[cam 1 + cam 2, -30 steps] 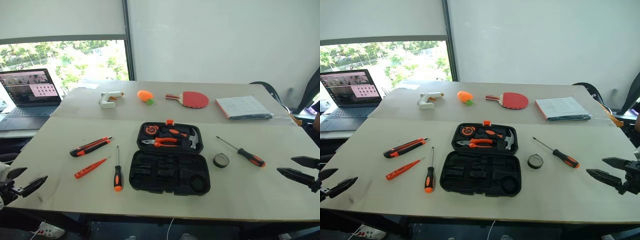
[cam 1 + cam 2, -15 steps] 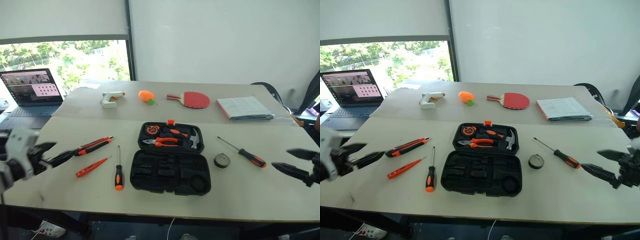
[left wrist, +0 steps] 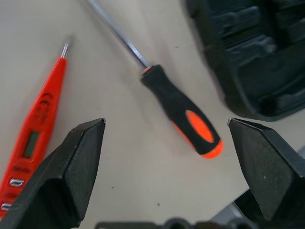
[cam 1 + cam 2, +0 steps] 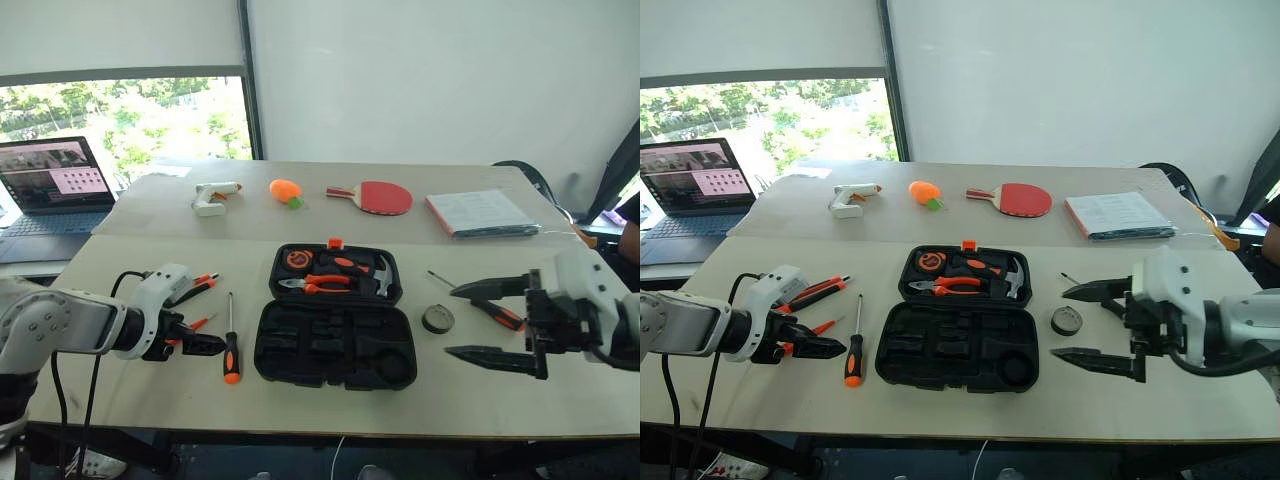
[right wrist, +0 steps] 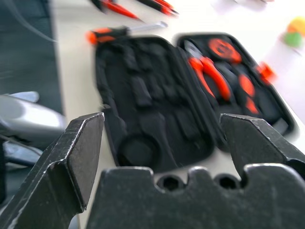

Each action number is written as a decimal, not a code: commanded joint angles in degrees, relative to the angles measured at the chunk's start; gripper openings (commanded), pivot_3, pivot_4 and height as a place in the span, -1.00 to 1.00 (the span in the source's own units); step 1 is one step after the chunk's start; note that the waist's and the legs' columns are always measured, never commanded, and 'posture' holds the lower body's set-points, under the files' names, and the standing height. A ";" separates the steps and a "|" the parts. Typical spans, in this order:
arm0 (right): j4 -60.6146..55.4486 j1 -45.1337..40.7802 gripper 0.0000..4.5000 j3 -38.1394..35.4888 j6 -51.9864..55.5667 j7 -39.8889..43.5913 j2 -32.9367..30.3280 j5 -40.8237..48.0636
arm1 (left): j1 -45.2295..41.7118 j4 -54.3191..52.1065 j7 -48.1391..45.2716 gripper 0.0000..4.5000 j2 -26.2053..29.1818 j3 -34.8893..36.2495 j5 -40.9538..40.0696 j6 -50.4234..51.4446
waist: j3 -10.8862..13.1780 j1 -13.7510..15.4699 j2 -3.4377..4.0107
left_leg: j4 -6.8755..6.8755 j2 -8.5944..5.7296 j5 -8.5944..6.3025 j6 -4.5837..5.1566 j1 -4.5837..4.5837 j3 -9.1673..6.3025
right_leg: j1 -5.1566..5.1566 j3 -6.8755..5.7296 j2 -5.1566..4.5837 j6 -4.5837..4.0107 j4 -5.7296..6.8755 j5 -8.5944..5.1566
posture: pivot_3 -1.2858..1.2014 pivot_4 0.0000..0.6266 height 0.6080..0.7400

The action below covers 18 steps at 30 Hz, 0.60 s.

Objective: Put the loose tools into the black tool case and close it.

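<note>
One screwdriver (image 3: 181,112) between left jaws — untouched

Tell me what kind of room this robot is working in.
Probably an office or lab meeting room, not a workshop: pale tables pushed together by a big window, an open laptop at one side, and a stack of papers beside a table-tennis paddle.
</note>
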 commanded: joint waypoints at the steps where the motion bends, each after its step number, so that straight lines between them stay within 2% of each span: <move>1: -2.98 -3.96 1.00 3.71 -0.69 -1.57 1.32 1.62 | -0.76 2.58 7.18 0.96 -0.37 -2.54 -7.67 0.21 | 0.01 0.05 -0.01 | -0.01 0.03 0.00 0.00 -0.02 -0.03 | -0.02 -0.01 0.00 0.00 0.00 0.00 | 0.03 -0.52 1.00; 5: -5.16 -5.47 1.00 6.32 -0.18 -3.80 3.35 2.38 | -1.30 5.92 16.08 0.96 -2.92 -4.49 -13.70 0.21 | 0.02 0.74 -0.04 | -0.01 0.01 0.00 0.00 -0.13 -0.12 | -0.10 -0.07 -0.04 -0.02 -0.01 0.00 | 0.03 -0.52 1.00; 11: -7.92 -3.93 1.00 5.91 0.90 -6.81 4.34 4.34 | -4.77 11.60 27.40 0.96 -8.57 -4.52 -20.48 0.21 | 0.01 2.02 -0.02 | 0.01 -0.06 0.07 -0.11 -0.02 -0.20 | 0.04 -0.12 -0.16 -0.01 0.02 0.01 | 0.03 -0.52 1.00; 18: -9.54 -2.09 1.00 4.84 1.61 -9.73 4.42 5.81 | -7.88 15.77 34.43 0.96 -9.55 -7.19 -27.69 0.20 | 0.00 2.28 -0.02 | 0.04 -0.14 0.15 -0.22 -0.01 -0.22 | 0.05 -0.13 -0.17 0.00 0.06 0.07 | 0.03 -0.52 1.00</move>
